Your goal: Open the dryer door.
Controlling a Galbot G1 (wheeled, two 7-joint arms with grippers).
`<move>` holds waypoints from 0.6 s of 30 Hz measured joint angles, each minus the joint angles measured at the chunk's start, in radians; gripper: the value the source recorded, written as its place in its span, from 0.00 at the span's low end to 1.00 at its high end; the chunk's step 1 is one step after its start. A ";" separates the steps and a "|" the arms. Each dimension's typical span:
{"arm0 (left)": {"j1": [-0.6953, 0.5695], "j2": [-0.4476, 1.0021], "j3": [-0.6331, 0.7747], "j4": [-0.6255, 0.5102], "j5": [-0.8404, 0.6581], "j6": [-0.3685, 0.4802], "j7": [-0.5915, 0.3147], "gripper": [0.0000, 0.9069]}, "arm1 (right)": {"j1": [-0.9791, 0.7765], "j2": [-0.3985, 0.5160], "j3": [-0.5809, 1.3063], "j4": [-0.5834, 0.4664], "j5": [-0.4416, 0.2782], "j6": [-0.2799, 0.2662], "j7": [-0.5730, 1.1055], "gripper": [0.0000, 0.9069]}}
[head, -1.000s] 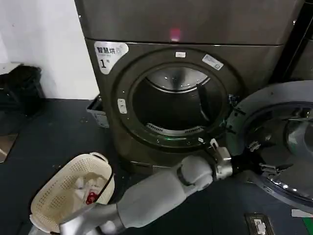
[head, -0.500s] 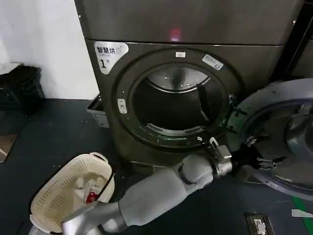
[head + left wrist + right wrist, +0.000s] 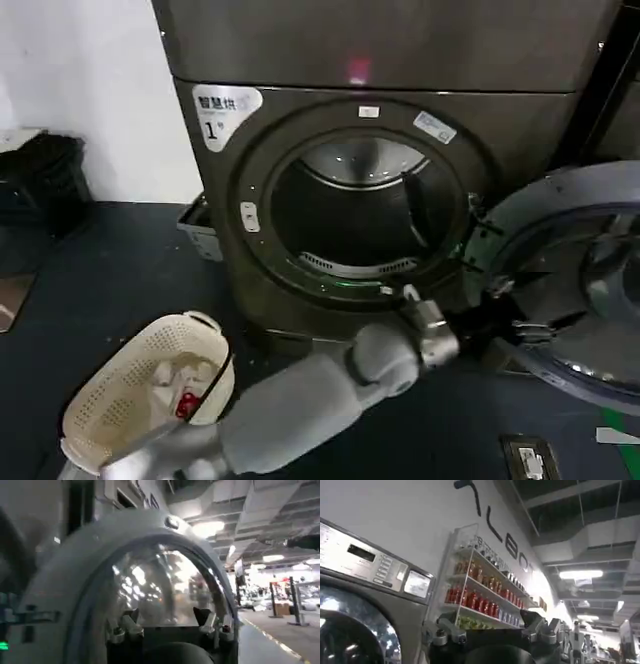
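The dryer point(image 3: 250, 150) is a dark grey-bronze machine with a white "1" label, and its round opening point(image 3: 360, 210) stands uncovered. The dryer door point(image 3: 585, 290) is swung wide to the right, its grey inner side facing me. My left arm reaches across the front of the machine. My left gripper point(image 3: 497, 322) is by the door's near edge, below the hinge side. In the left wrist view the door's grey rim point(image 3: 100, 545) and glass loom close, and the left gripper point(image 3: 164, 625) is open with nothing between its fingers. My right gripper point(image 3: 487, 627) is open, up beside a neighbouring machine.
A cream laundry basket point(image 3: 95, 395) with clothes stands on the dark floor at the lower left. A black bag point(image 3: 40, 180) lies by the white wall. A grey tray point(image 3: 195, 225) sits left of the dryer's base. A small flat device point(image 3: 527, 458) lies on the floor under the door.
My left arm has drawn back to the left, taking the gripper from the door's inner face toward its near edge. The door has swung slightly further and now stays put.
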 joint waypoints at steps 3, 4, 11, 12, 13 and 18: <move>0.028 0.073 -0.018 -0.057 -0.004 -0.005 0.000 1.00 | 0.000 -0.001 0.011 0.010 -0.002 0.000 0.001 1.00; 0.038 0.101 -0.026 -0.079 0.000 0.000 0.000 1.00 | 0.001 -0.001 0.015 0.015 -0.005 -0.001 0.002 1.00; 0.122 0.281 -0.086 -0.226 -0.002 0.036 -0.010 1.00 | 0.007 -0.002 0.041 0.040 -0.033 -0.016 0.005 1.00; 0.134 0.311 -0.096 -0.249 -0.008 0.045 -0.008 1.00 | 0.007 -0.002 0.045 0.042 -0.036 -0.018 0.005 1.00; 0.145 0.343 -0.106 -0.272 -0.017 0.053 -0.005 1.00 | 0.006 -0.002 0.049 0.044 -0.039 -0.021 0.005 1.00; 0.191 0.512 -0.160 -0.373 -0.086 0.103 0.001 1.00 | 0.002 -0.013 0.054 0.054 -0.044 -0.057 0.012 1.00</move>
